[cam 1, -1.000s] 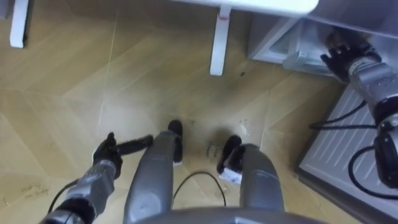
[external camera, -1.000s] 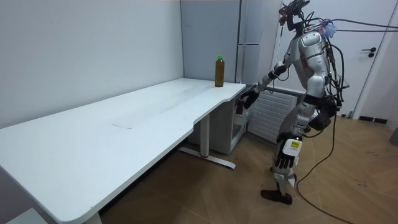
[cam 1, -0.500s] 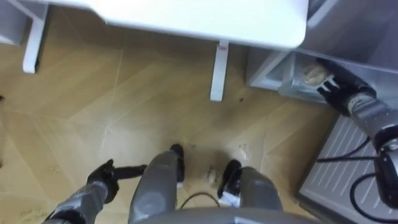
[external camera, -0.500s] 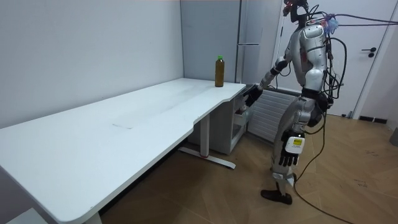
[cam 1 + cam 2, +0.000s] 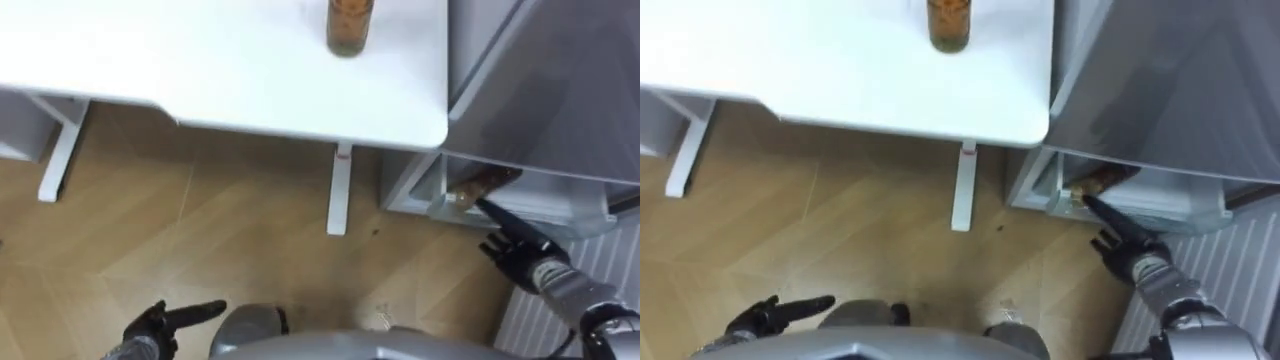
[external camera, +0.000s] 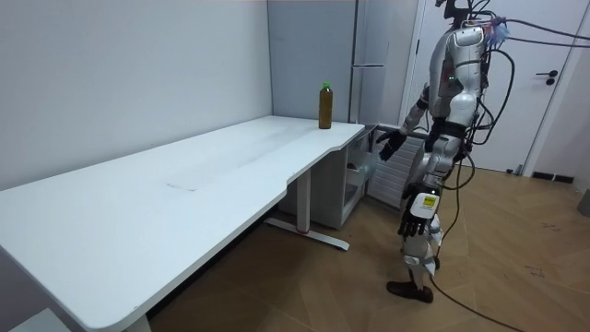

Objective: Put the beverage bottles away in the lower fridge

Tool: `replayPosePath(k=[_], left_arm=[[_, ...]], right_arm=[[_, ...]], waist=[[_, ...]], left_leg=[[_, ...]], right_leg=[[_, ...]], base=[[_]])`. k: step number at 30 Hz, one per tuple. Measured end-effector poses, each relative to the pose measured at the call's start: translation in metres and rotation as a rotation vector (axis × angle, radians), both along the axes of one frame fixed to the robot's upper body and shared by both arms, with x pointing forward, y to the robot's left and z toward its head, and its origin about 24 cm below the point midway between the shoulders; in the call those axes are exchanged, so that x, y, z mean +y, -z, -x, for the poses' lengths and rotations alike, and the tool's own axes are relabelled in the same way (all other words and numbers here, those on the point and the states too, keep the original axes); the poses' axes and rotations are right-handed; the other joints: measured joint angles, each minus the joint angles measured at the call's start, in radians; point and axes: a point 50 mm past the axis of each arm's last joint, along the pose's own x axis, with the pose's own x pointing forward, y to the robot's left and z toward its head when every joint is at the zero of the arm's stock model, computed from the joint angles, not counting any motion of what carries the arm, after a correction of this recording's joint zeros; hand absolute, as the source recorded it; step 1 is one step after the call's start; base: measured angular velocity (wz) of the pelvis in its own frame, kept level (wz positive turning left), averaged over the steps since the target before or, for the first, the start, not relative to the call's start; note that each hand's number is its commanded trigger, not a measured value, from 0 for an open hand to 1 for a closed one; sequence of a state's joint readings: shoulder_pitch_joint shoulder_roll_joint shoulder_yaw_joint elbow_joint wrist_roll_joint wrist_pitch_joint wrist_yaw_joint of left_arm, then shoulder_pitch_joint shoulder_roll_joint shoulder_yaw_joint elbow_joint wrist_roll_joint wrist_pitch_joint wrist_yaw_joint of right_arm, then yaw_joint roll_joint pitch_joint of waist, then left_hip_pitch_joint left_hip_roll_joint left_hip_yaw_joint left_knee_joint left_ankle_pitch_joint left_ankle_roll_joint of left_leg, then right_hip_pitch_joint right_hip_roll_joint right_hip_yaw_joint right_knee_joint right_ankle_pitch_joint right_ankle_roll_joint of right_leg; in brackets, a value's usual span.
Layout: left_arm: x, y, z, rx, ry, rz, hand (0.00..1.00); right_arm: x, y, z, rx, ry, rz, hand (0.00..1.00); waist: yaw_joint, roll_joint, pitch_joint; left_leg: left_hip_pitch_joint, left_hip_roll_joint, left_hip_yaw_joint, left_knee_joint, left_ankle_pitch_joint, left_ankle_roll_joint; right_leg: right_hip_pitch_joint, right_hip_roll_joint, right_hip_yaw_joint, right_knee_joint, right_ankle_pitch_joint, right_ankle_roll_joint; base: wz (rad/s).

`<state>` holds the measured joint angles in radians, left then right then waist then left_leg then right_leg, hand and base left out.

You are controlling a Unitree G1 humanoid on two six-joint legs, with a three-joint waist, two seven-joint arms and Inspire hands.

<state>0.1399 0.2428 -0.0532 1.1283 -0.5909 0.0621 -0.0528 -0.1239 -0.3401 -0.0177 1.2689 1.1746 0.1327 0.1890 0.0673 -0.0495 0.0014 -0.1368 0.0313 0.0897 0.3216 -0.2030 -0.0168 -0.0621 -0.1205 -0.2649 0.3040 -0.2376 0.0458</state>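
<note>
Bottle (image 5: 350, 25) of amber drink, green-capped, stands upright on the smooth white counter (image 5: 200, 70) near its rounded corner. Past that corner, something brown (image 5: 484, 184) lies in the open lower fridge (image 5: 530, 198). I see my right robot hand (image 5: 520, 255) just before it, fingers spread. The left robot hand (image 5: 152, 325) hangs below the counter, fingers straight.

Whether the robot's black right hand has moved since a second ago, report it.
Yes. The black right hand has drawn back toward the room view's right, away from the white table corner.
</note>
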Motion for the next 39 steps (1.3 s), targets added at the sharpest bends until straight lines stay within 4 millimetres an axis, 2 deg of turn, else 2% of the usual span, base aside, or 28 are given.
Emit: replayPosePath(k=[3,7,10,14,17,20,27,29,30,31,33,39], left_arm=[[-0.002,0.002,0.019,0.031,-0.026,0.005,0.00],[-0.008,0.004,0.032,0.043,-0.089,0.013,0.00],[-0.008,0.004,0.040,0.052,-0.122,-0.010,0.00],[-0.009,0.005,0.049,0.076,-0.171,-0.022,0.00],[-0.011,0.006,0.055,0.108,-0.186,-0.046,0.00],[-0.015,0.007,0.056,0.118,-0.205,-0.049,0.00],[-0.016,0.007,0.062,0.148,-0.257,-0.075,0.00],[-0.014,0.007,0.063,0.160,-0.301,-0.101,0.00],[-0.011,0.006,0.061,0.164,-0.337,-0.124,0.00],[-0.007,0.005,0.061,0.171,-0.379,-0.152,0.00],[0.000,0.002,0.062,0.177,-0.452,-0.197,0.00],[0.030,-0.021,0.026,0.011,-0.579,-0.397,0.00]], right_arm=[[0.006,0.006,0.013,0.016,-0.011,-0.009,0.00],[0.016,0.016,0.037,0.074,-0.047,-0.015,0.00],[0.026,0.024,0.057,0.121,-0.067,-0.025,0.00],[0.034,0.030,0.083,0.198,-0.111,-0.026,0.00],[0.047,0.037,0.103,0.305,-0.208,-0.017,0.00],[0.057,0.041,0.112,0.379,-0.322,-0.008,0.00],[0.056,0.042,0.114,0.479,-0.503,0.112,0.00],[0.055,0.042,0.113,0.494,-0.520,0.137,0.00],[0.054,0.042,0.113,0.500,-0.518,0.146,0.00],[0.054,0.042,0.114,0.509,-0.516,0.149,0.00],[0.053,0.042,0.115,0.520,-0.520,0.159,0.00],[0.047,0.040,0.116,0.560,-0.561,0.244,0.00]], waist=[[-0.014,0.003,0.0007],[-0.032,0.003,0.0031],[-0.030,0.003,0.0011],[-0.026,0.000,0.0047],[-0.024,-0.004,0.0060],[-0.030,0.000,0.0090],[-0.029,0.004,0.0074],[-0.027,0.006,0.0054],[-0.028,0.015,0.0009],[-0.029,0.010,0.0031],[-0.025,0.016,0.0018],[-0.009,0.031,0.0014]], left_leg=[[0.053,-0.001,0.013,-0.030,0.000,-0.001],[0.112,-0.005,0.015,-0.063,-0.001,-0.003],[0.135,-0.006,0.020,-0.083,-0.001,-0.003],[0.165,-0.006,0.031,-0.095,-0.003,-0.005],[0.180,-0.005,0.033,-0.103,-0.004,-0.008],[0.182,-0.002,0.033,-0.102,-0.006,-0.009],[0.182,0.001,0.029,-0.100,-0.007,-0.010],[0.182,0.001,0.028,-0.099,-0.007,-0.010],[0.183,0.000,0.026,-0.098,-0.007,-0.010],[0.186,0.000,0.023,-0.098,-0.007,-0.010],[0.200,0.000,0.024,-0.100,-0.008,-0.011],[0.210,-0.001,0.012,-0.102,-0.009,-0.012]], right_leg=[[0.044,0.002,0.010,-0.020,0.001,0.002],[0.097,0.005,0.013,-0.051,0.001,0.007],[0.118,0.007,0.015,-0.066,0.002,0.010],[0.139,0.007,0.022,-0.071,0.003,0.011],[0.154,0.010,0.021,-0.082,0.004,0.012],[0.159,0.013,0.021,-0.086,0.007,0.011],[0.165,0.017,0.018,-0.090,0.009,0.009],[0.168,0.018,0.016,-0.098,0.011,0.010],[0.171,0.018,0.013,-0.101,0.014,0.010],[0.176,0.018,0.012,-0.101,0.014,0.010],[0.188,0.018,0.011,-0.101,0.014,0.010],[0.209,0.018,0.002,-0.102,0.014,0.010]], base=[[-0.11],[-0.01],[-0.05],[-0.08],[-0.04],[0.00],[0.00],[0.02],[0.05],[0.04],[0.00],[0.04]])
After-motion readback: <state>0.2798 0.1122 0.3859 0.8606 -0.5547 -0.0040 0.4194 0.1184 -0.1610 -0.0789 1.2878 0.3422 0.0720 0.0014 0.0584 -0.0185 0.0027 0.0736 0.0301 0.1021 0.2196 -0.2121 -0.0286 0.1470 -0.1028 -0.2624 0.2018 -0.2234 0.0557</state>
